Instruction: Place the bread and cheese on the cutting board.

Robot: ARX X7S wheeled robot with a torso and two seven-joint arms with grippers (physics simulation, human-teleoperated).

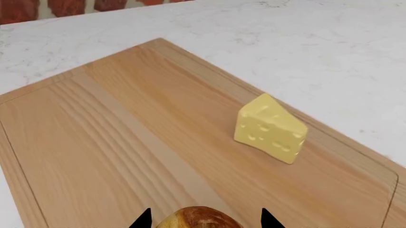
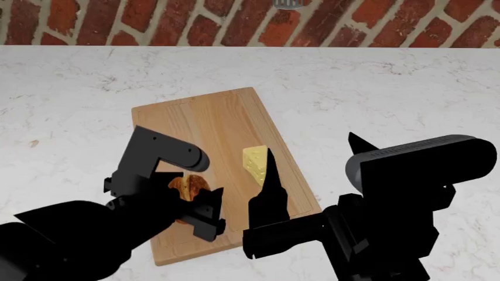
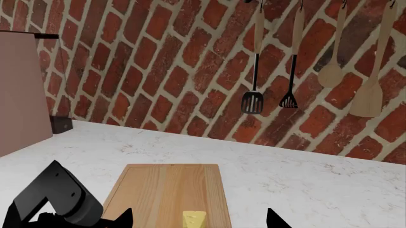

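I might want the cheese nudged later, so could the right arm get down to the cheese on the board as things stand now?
Probably yes. The cheese sits uncovered on the cutting board with bare wood around it, and the right gripper hangs high up and well short of it, jaws apart and empty. The left gripper, holding the bread, stays off to the side.
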